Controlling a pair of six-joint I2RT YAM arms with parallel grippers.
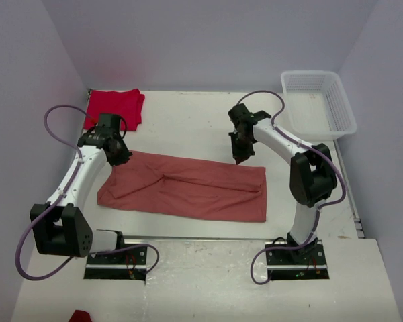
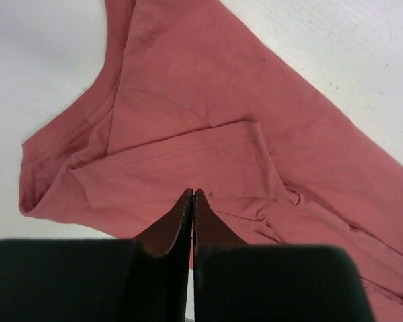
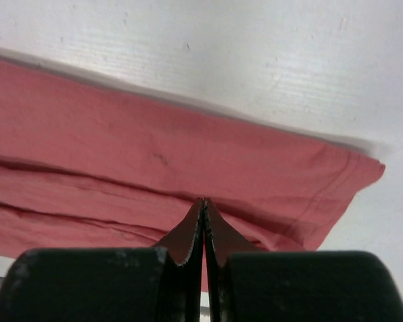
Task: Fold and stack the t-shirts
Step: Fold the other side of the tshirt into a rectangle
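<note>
The salmon-pink t-shirt lies flat mid-table, folded into a long band running left to right. Its collar and sleeve end shows in the left wrist view, its hem end in the right wrist view. The red t-shirt sits folded at the back left corner. Over the band's left end hangs my left gripper, jaws pressed together with no cloth between them. My right gripper is also shut and empty, just above the band's far edge near its right end.
A white mesh basket stands at the back right corner. Purple cables loop off both arms. A small red scrap shows at the bottom edge of the top view. The table's front edge runs just beyond the arm bases.
</note>
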